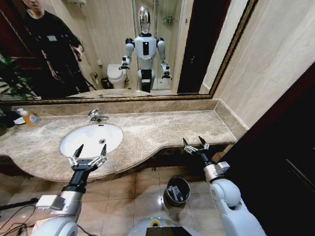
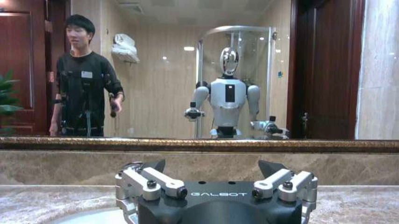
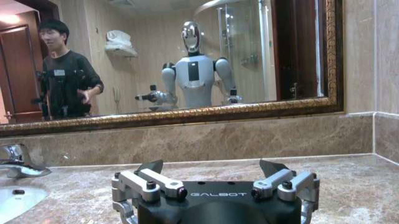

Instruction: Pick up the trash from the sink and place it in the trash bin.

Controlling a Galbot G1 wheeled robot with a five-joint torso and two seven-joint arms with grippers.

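At the near edge of the beige-brown marble tabletop, the left tool hovers over the near rim of the oval white basin sink, its fingers spread apart and holding nothing. To the right, the right tool hangs at the tabletop's near edge, likewise spread and empty. On the tiled floor between the arms stands the small round shiny metal trash bin, with pale trash pieces lying inside it.
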